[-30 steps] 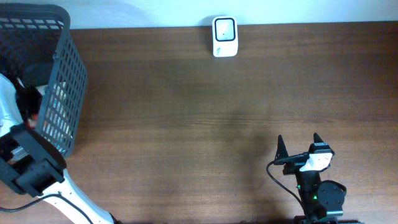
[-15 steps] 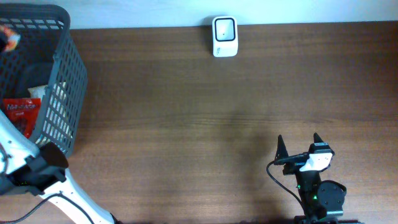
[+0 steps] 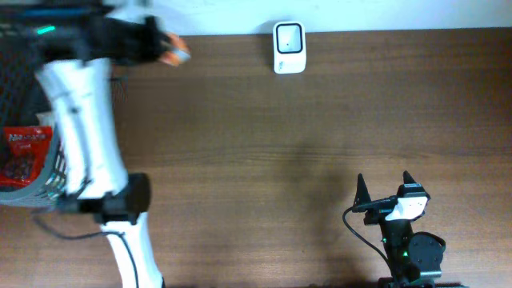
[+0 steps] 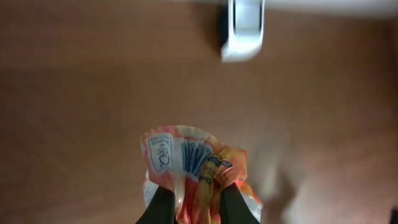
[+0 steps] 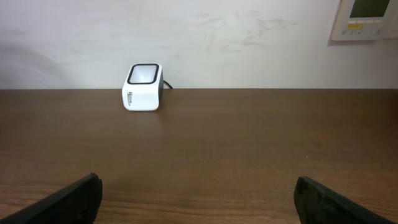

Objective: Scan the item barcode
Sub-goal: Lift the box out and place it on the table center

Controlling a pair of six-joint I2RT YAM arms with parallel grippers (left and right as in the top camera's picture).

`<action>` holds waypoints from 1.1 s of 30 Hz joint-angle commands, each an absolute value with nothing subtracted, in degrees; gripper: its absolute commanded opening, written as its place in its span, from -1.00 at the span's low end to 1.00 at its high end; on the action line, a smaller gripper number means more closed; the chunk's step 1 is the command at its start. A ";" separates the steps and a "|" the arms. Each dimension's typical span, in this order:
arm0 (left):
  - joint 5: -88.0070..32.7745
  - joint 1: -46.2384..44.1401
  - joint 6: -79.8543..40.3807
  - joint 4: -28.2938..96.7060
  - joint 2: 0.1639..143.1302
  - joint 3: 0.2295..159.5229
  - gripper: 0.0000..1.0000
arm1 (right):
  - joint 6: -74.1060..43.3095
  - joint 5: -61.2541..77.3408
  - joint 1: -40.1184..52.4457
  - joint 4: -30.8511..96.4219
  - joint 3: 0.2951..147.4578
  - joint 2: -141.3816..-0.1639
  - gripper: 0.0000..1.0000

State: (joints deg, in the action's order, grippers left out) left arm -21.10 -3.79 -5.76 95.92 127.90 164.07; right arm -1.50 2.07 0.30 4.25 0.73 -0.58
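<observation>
Main risk, as I judge it: a failed read. The snack packet [image 4: 194, 167] is soft and crumpled, and its barcode [image 4: 196, 159] sits across creases and faces the left wrist camera. Unless it is turned toward the scanner [image 3: 289, 37] window, the window may see only the orange film. Second risk: the grip is on one end of a limp pouch, so the free end could flop or slide out if carried fast; the left arm shows blurred in the overhead view. The left claw [image 4: 198, 194] is pressed together, pinching the packet by its lower end, so the printed end juts beyond the fingertips toward 12 o'clock. From above, claw [image 3: 156, 44] and packet [image 3: 174, 54] are over the desk [image 3: 320, 160] near its far edge. They lie at roughly 9 o'clock of the scanner and well apart from it, not yet over the window. The basket [image 3: 36, 188] at the desk's 9 o'clock edge holds a red packet [image 3: 20, 152]. The right claw [image 3: 384, 188] rests spread wide at 5 o'clock with nothing in it, and its camera looks toward the scanner [image 5: 143, 87].
</observation>
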 commanded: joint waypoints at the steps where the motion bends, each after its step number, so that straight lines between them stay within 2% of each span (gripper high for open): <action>1: -11.88 -10.50 -4.91 95.53 132.35 153.82 -1.00 | -1.72 2.17 -0.03 4.36 0.32 -0.21 0.97; 7: -11.51 -18.39 -4.91 88.75 137.19 134.87 -1.00 | -1.72 2.17 -0.03 4.36 0.32 -0.21 0.97; 9: -11.51 -19.14 -4.91 86.59 137.73 132.18 -0.93 | -1.72 2.17 -0.03 4.36 0.32 -0.21 0.97; 10: -11.51 -19.40 -4.91 85.62 137.95 131.28 -0.71 | -1.72 2.17 -0.03 4.36 0.32 -0.21 0.97; 11: -11.51 -19.40 -4.91 85.36 138.02 131.17 -0.40 | -1.72 2.17 -0.03 4.36 0.32 -0.21 0.97; 14: -11.64 -19.40 -4.91 86.00 137.99 132.66 0.16 | -1.72 2.17 -0.03 4.36 0.32 -0.21 0.97; 20: -11.73 -17.63 -4.91 92.75 137.97 145.05 0.25 | -1.72 2.17 -0.03 4.36 0.32 -0.21 0.97; 22: -11.73 -16.93 -4.91 95.57 137.97 150.50 0.18 | -1.72 2.17 -0.03 4.36 0.32 -0.21 0.97; 24: -11.75 -16.71 -4.89 96.75 137.97 154.78 -0.05 | -1.72 2.17 -0.03 4.36 0.32 -0.21 0.97; 28: -11.75 -18.02 -4.91 96.73 138.39 154.80 -0.94 | -1.72 2.17 -0.03 4.36 0.32 -0.21 0.97; 29: -11.75 -18.61 -4.91 96.73 138.67 153.86 -1.00 | -1.72 2.17 -0.03 4.36 0.32 -0.21 0.97; 33: -11.73 -21.45 -4.93 95.57 140.42 149.42 -1.00 | -1.72 2.17 -0.03 4.36 0.32 -0.21 0.97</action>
State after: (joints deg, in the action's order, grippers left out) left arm -11.70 -18.87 -5.21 96.36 138.34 152.77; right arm -1.50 2.04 0.30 4.25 0.73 -0.58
